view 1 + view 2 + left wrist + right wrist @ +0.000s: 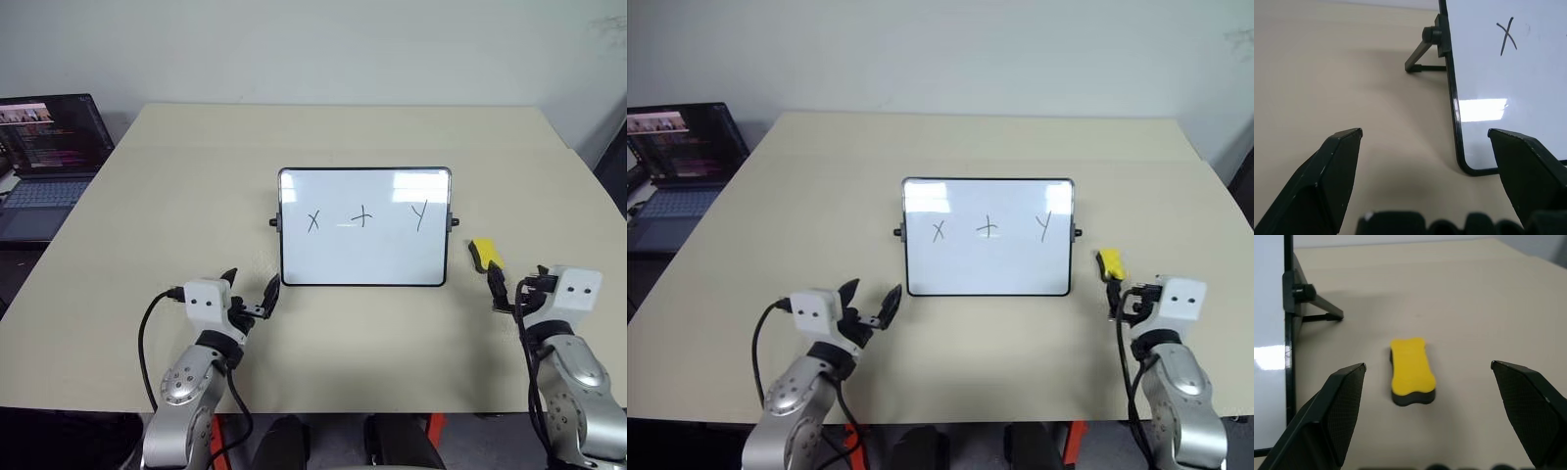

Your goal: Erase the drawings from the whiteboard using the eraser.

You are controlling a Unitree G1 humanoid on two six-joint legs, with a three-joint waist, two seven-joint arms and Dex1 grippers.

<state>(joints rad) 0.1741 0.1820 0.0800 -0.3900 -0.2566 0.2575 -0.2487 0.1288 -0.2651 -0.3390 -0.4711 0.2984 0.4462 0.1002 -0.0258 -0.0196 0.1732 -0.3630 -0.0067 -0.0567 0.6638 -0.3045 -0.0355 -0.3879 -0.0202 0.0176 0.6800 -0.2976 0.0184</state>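
You're at the pick step: nothing is erased yet, and the thin black marker drawings "X" (313, 221), "+" (363, 216) and "Y" (420, 214) are all intact on the small glossy white whiteboard with the thin black frame (364, 266), which stands propped near the middle of the beige table (118, 245). The small yellow rectangular eraser with the dark underside (1411, 372) lies flat on the table at the board's 3 o'clock, just beside its right edge and apart from it. Your right gripper (1427, 377) is released, jaws spread wide, holding nothing; the eraser sits centred between its fingers, ahead of the tips and not touched. My read: next move is straight forward and slightly down until the fingers straddle the eraser's long sides, then close. Watch the board's fold-out stand leg (1322, 313) on the inner side. The right arm points roughly level and forward, wrist low over the table. Your left gripper (251, 292) is also open and empty, level, at the board's 7 o'clock, near its lower left corner, not touching. A dark open laptop (49, 162) sits at the board's 9 o'clock, well apart.
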